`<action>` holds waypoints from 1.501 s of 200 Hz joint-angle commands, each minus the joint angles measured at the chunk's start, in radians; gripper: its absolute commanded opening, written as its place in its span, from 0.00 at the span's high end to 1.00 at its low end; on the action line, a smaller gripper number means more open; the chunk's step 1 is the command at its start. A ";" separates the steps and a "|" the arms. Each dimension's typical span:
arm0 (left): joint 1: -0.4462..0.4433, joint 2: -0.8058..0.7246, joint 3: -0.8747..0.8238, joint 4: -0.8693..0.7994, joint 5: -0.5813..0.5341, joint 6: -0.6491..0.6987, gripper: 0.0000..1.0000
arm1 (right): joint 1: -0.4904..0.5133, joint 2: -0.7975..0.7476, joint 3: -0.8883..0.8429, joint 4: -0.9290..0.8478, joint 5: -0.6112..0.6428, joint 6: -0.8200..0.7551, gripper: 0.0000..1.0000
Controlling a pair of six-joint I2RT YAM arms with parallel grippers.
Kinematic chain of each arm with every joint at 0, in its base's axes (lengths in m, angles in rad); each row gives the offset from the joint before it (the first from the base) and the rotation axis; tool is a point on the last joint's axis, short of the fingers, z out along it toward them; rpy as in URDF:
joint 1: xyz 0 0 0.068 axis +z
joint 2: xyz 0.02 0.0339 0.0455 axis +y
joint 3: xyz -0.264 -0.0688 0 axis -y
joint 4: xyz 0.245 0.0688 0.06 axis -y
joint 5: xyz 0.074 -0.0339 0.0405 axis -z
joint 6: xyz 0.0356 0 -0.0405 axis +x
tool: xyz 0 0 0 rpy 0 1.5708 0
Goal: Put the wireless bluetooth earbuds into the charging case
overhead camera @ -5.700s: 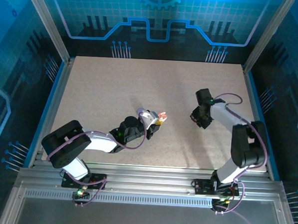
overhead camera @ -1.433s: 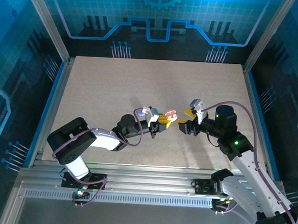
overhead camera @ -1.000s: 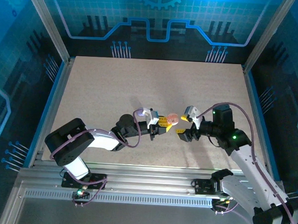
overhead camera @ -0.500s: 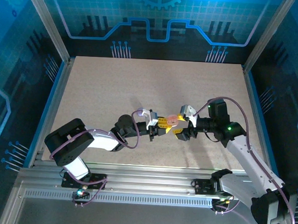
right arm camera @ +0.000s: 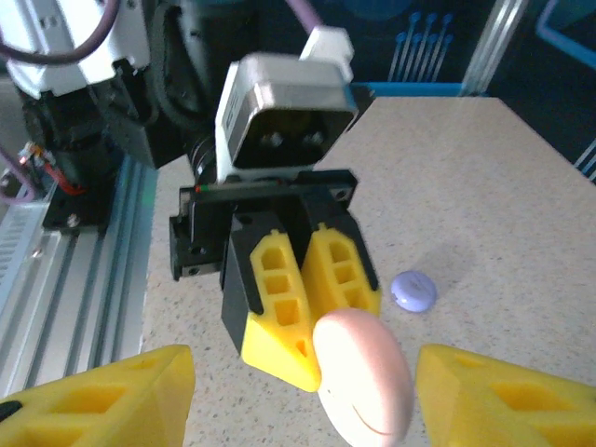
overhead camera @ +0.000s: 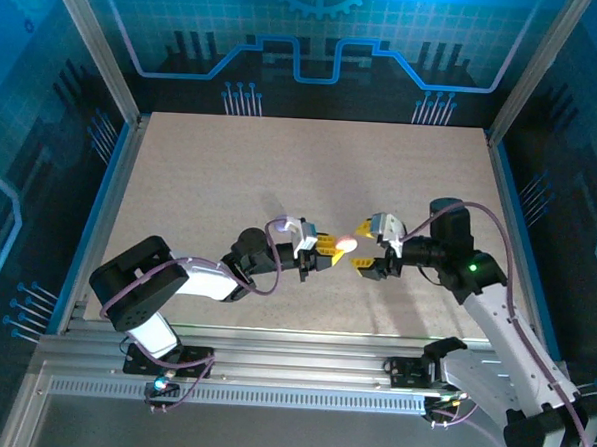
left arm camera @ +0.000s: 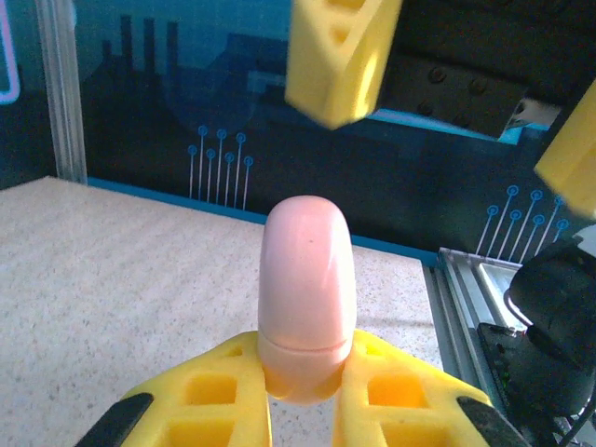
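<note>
- 2 sets of fingers face each other high over the middle of the desk (overhead camera: 282,163), and the pink charging case (left arm camera: 305,279) sits between them.
- The left fingers (left arm camera: 391,396) are clenched on the case's base, just below its seam. Its rounded end sticks out past their tips.
- The case's long axis runs along the line between the arms, pointing at the right arm.
- The right fingers (right arm camera: 494,400) are spread wide, 1 on each side of that line, with a clear gap to the case on both sides and nothing in their grasp.
- The free end of the case lies at the mouth of that gap. Whether it is already inside cannot be told.
- The coming move probably depends on the right fingers staying centred on that axis.
- 1 small lavender puck (right arm camera: 413,291) lies on the desk just beside the left fingers.
</note>
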 commanded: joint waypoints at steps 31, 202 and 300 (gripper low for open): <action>0.055 0.039 0.025 -0.155 -0.073 -0.321 0.84 | -0.039 -0.040 -0.127 0.189 0.297 0.413 0.31; 0.111 0.298 0.569 -1.331 -0.001 -0.761 0.81 | -0.042 0.009 -0.144 0.180 0.435 0.772 0.25; 0.116 0.188 0.581 -1.537 -0.124 -0.689 0.28 | -0.045 -0.034 -0.149 0.152 0.550 0.788 0.20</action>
